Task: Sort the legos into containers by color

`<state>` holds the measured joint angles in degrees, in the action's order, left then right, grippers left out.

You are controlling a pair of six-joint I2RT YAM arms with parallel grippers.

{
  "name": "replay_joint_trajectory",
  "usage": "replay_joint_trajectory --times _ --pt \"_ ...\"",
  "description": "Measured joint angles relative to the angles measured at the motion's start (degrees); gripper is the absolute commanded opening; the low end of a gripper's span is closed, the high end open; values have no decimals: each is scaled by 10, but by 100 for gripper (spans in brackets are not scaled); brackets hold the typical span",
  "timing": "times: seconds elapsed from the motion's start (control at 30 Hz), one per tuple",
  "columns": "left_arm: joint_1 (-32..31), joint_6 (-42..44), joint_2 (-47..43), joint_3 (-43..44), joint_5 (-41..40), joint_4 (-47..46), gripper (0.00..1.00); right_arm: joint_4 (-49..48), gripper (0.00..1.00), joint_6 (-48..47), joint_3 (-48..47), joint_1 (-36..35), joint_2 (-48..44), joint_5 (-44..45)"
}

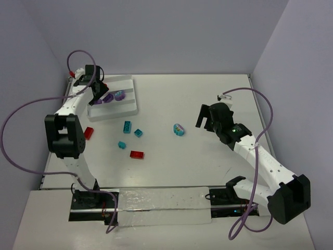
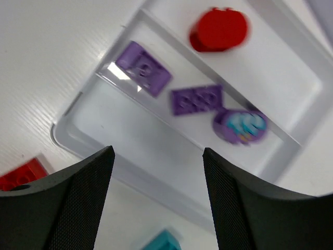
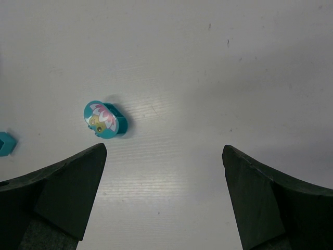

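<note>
The white ribbed tray (image 1: 129,107) stands at the back left. In the left wrist view the tray (image 2: 130,138) holds two purple bricks (image 2: 143,69) (image 2: 196,99) and a rounded purple piece (image 2: 240,125) in one compartment, and a red piece (image 2: 218,28) in the one beyond. My left gripper (image 1: 98,92) (image 2: 158,174) is open and empty above the tray's near edge. On the table lie two red bricks (image 1: 88,133) (image 1: 137,154), three teal bricks (image 1: 127,126) (image 1: 138,133) (image 1: 122,145) and a rounded teal piece (image 1: 178,129) (image 3: 105,119). My right gripper (image 1: 204,119) (image 3: 164,172) is open and empty, to the right of the rounded piece.
A long clear strip (image 1: 161,205) with black clamps lies along the near edge between the arm bases. Grey walls close the table at the back and on both sides. A red brick (image 2: 23,173) and a teal brick (image 2: 164,242) lie just outside the tray.
</note>
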<state>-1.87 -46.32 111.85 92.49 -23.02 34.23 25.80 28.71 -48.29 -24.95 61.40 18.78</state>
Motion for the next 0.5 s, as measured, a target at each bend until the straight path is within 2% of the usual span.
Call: replay_joint_trajectory --times 0.27,0.37,0.47,0.5 --pt "-146 71 -199 -111 -5 -50 78 0 100 0 0 0 -10 -1" --pt "-210 98 -227 -165 0 -60 84 0 100 0 0 0 -12 -2" --pt "-251 111 -228 -212 3 -63 98 0 100 1 0 0 -12 -2" --pt "-256 115 -227 -231 5 -63 99 0 100 1 0 0 -12 -2"
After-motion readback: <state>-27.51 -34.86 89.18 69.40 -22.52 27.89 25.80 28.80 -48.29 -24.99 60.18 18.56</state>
